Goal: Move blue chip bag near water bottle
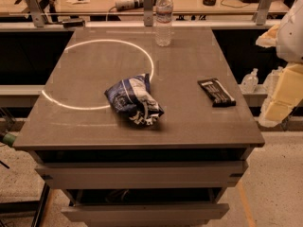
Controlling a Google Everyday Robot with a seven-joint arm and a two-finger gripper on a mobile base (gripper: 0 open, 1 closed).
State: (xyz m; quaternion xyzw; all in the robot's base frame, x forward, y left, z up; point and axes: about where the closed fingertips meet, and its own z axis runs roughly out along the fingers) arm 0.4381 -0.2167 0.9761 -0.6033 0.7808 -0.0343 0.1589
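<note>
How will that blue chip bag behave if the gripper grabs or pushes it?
The blue chip bag looks crumpled and puffy, so it will probably be light and crush or flex under a grasp. Its foil may be slippery and slide easily on the smooth table. It lies flat, so rolling seems unlikely. The gripper is in view at the right edge.

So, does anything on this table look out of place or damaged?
Only the blue chip bag: crumpled, mid-table. The water bottle stands upright; the black packet lies flat. Both drawers below stand ajar. The gripper is in view at the right edge.
</note>
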